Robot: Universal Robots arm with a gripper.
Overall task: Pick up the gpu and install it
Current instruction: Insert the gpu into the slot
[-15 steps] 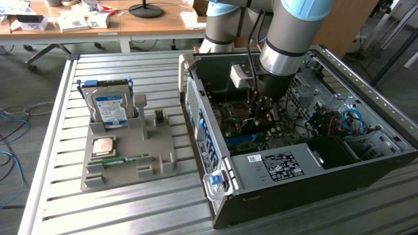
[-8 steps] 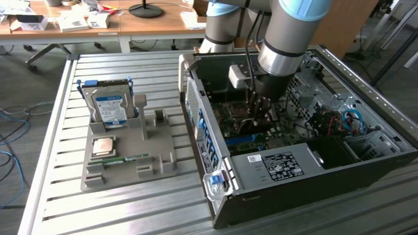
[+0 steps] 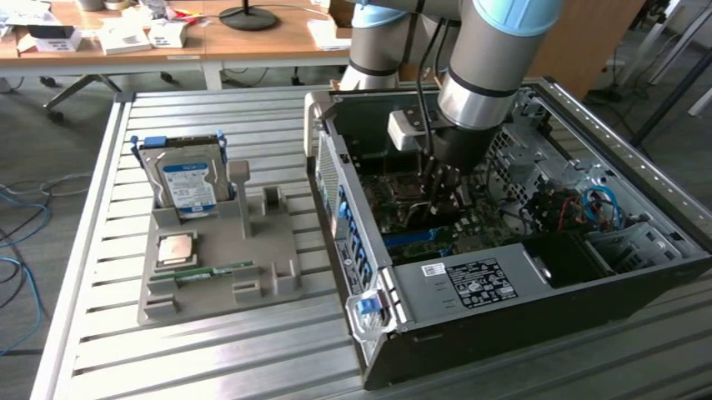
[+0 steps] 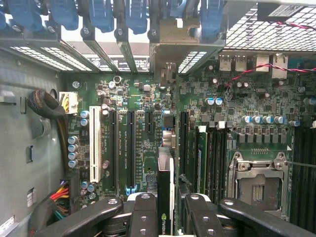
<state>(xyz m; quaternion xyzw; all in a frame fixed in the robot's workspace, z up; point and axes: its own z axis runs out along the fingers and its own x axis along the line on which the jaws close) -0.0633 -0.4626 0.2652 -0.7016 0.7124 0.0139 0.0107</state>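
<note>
- Gripper (image 4: 165, 210): fingers part-closed, clamping the gpu (image 4: 165, 180) edge-on between them.
- Gpu stands upright inside the case (image 3: 501, 342), over the motherboard (image 4: 143, 94); whether they touch is unclear.
- Beyond: blue clips (image 4: 101, 15).

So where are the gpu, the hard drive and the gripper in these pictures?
gpu (image 4: 164, 192): wrist view, on the card's dark edge.
hard drive (image 3: 189, 185): exterior view, on its blue label.
gripper (image 3: 442, 196): exterior view, midway between its fingertips.
</note>
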